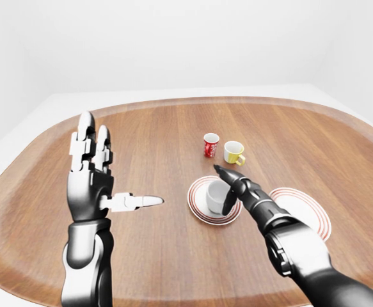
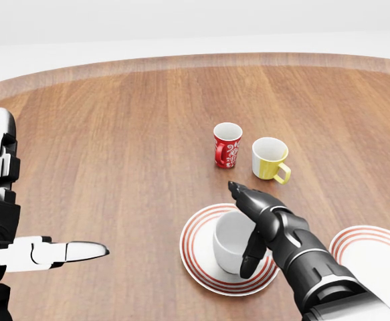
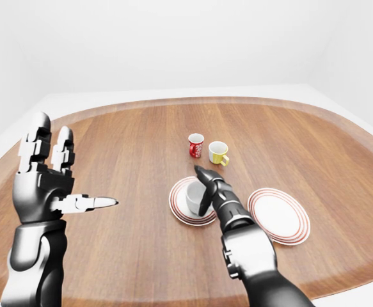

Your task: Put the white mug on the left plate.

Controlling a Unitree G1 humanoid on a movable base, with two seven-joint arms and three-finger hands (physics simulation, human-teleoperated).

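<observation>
The white mug (image 2: 232, 241) stands upright on the left plate (image 2: 196, 257), a white plate with red rings, low in the head view. My right hand (image 2: 245, 227) is open: its fingers are spread beside and over the mug's right side, with one fingertip (image 2: 246, 268) hanging down by the mug's wall and no grip round it. My left hand (image 1: 100, 176) is raised at the left with its fingers stretched out, open and holding nothing.
A red patterned mug (image 2: 226, 144) and a yellow mug (image 2: 270, 159) stand just above the left plate in the head view. A second red-ringed plate (image 2: 375, 251) lies at the lower right. The wooden table (image 2: 114, 147) has a rounded far edge.
</observation>
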